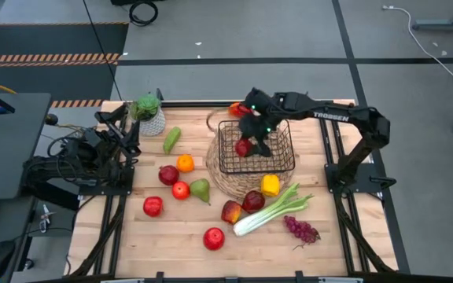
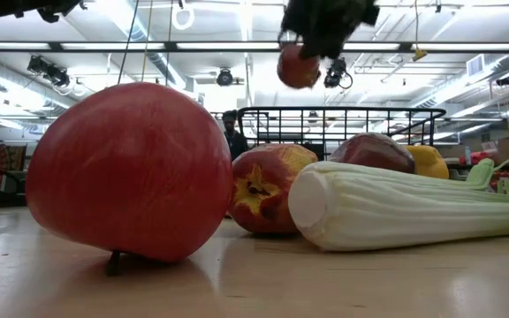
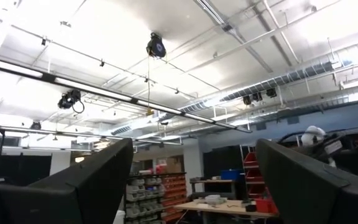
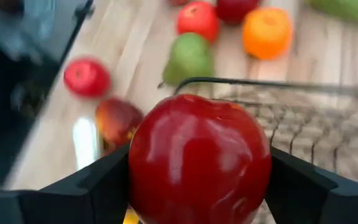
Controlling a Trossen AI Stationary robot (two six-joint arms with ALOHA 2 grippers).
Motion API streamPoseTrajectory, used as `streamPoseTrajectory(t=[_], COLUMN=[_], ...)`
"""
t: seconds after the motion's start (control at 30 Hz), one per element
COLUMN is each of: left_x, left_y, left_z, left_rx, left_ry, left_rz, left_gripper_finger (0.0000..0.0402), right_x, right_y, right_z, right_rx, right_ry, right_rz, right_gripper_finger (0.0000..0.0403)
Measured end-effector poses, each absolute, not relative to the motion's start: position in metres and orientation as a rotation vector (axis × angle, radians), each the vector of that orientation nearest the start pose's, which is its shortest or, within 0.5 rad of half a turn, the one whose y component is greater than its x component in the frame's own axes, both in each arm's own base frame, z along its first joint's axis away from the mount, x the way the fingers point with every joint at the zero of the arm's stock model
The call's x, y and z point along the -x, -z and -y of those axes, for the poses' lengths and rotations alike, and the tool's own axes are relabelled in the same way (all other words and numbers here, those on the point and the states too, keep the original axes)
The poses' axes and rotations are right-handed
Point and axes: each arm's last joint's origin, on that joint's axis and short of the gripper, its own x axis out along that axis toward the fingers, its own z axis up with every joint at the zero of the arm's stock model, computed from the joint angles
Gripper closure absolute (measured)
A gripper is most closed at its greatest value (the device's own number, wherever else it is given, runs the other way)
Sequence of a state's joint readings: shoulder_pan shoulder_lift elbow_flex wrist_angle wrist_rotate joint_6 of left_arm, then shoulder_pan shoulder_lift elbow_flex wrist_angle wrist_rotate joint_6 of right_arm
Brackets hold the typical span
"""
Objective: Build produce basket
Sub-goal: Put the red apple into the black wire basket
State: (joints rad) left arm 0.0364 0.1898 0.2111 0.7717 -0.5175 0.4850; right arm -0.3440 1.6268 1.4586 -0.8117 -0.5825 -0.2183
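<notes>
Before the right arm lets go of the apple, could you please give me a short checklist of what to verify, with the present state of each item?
1. Grip: right end effector is shut on the red apple, one finger on each side: ok.
2. Position: in the high view the apple is over the basket: ok.
3. Height: in the low view the apple hangs above the basket's top rim; clearance for a gentle drop: cannot tell.
4. Basket seating: it rests on the woven mat: ok.
5. Left end effector: open, pointing up toward the ceiling, away from the basket: ok.
</notes>
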Motion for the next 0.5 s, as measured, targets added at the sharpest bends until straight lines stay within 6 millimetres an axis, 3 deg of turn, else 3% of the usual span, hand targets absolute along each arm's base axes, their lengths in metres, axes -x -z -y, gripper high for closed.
streamPoseTrajectory(t=[0.13,0.4,0.5], left_x=[-0.069,-0.069,-0.069], left_y=[-0.285,-0.285,-0.285], left_z=[-0.017,-0.017,-0.017], left_rx=[-0.252,-0.248,-0.249], left_ry=[-0.695,-0.694,-0.693], left_rz=[0.634,0.635,0.634], left_gripper_finger=[0.0054,0.0054,0.0054], right_x=[-0.321,-0.326,-0.331], right_y=[-0.299,-0.304,-0.31], right_z=[0.119,0.138,0.141], right_rx=[-0.59,-0.998,-1.077], right_ry=[-0.08,0.23,0.271], right_rz=[-0.843,-0.697,-0.599], right_gripper_finger=[0.0089,0.0084,0.0085])
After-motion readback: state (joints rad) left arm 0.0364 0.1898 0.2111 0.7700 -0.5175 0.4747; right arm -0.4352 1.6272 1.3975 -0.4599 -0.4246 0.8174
